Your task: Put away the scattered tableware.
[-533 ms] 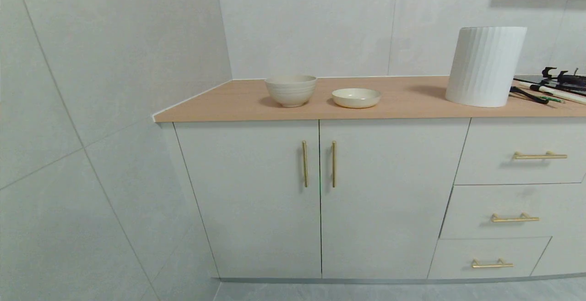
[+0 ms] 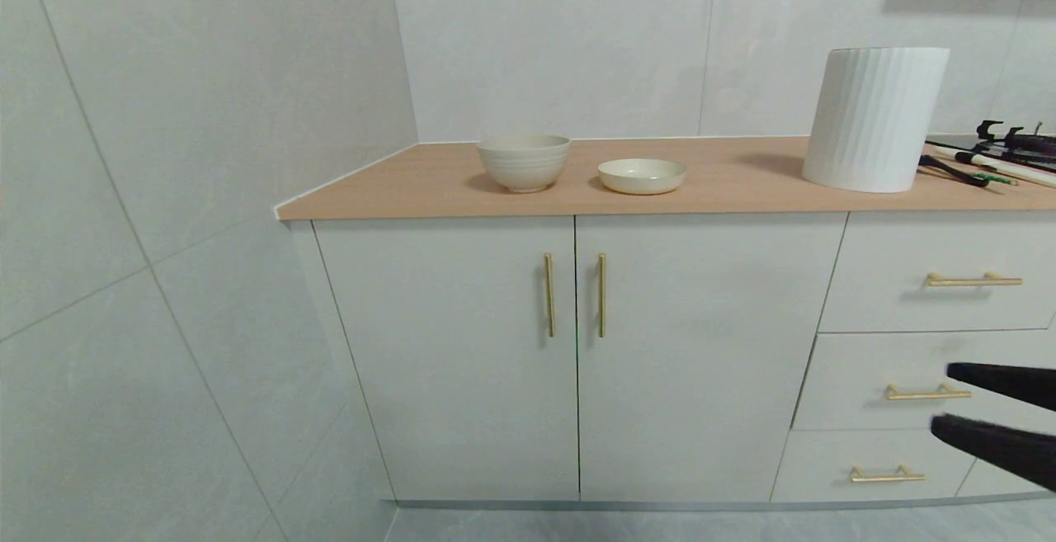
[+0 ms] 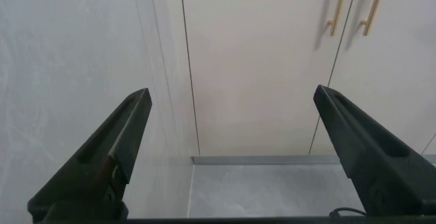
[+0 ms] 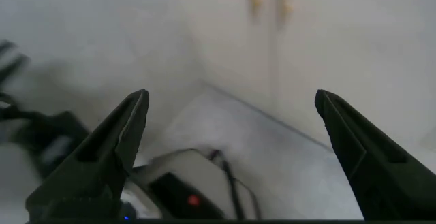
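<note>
A ribbed cream bowl (image 2: 524,162) stands on the wooden countertop (image 2: 742,187), left of centre. Beside it to the right lies a shallow cream dish (image 2: 642,175), a small gap apart. My right gripper (image 2: 940,398) is open at the lower right of the head view, in front of the drawers and well below the counter. Nothing is between its fingers (image 4: 102,163). My left gripper (image 3: 231,101) is open and empty too, low down and facing the cabinet doors (image 3: 272,67) near the floor.
A tall white ribbed container (image 2: 876,117) stands at the counter's right. Black and white utensils (image 2: 990,158) lie beyond it. Two cabinet doors with gold handles (image 2: 575,294) sit below the bowls; three drawers (image 2: 932,336) are to the right. A tiled wall (image 2: 165,195) closes the left side.
My right gripper has come into the head view at the lower right, in front of the drawers. The bowl and dish have not moved.
</note>
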`<state>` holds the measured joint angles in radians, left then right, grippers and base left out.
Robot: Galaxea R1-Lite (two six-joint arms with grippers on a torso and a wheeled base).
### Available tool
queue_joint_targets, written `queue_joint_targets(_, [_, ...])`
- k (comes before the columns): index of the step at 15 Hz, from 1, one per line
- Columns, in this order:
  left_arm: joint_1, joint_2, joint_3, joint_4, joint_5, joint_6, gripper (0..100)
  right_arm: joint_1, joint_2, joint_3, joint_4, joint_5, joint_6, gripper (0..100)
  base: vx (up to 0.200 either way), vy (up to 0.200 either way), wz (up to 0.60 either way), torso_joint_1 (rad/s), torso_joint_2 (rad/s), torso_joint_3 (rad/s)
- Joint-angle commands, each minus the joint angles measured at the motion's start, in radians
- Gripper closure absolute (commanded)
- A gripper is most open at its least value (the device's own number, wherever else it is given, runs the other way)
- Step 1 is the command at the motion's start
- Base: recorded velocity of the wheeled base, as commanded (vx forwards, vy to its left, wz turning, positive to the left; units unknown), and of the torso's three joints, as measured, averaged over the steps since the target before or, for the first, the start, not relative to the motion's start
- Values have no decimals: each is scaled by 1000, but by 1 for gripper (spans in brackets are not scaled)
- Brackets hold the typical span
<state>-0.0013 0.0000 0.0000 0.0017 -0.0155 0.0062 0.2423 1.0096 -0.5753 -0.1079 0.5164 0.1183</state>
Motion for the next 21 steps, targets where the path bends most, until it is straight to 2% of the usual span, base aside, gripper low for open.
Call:
queue_joint_targets(1, [0, 0, 0, 0, 0, 0, 0, 203, 454, -244, -116, 7, 98, 0, 0, 0, 0, 0, 0, 0])
queue_joint_targets(7, [0, 0, 0, 0, 0, 0, 0, 219, 868, -505, -269, 37, 132, 0, 0, 0, 0, 0, 0, 0])
queue_joint_targets(12, [0, 0, 0, 0, 0, 0, 0, 219, 1072, -678, -397, 34, 152, 0, 0, 0, 0, 0, 0, 0])
queue_joint_targets(21, [0, 0, 0, 0, 0, 0, 0, 180, 1279, -805, -509, -33, 199, 0, 0, 0, 0, 0, 0, 0])
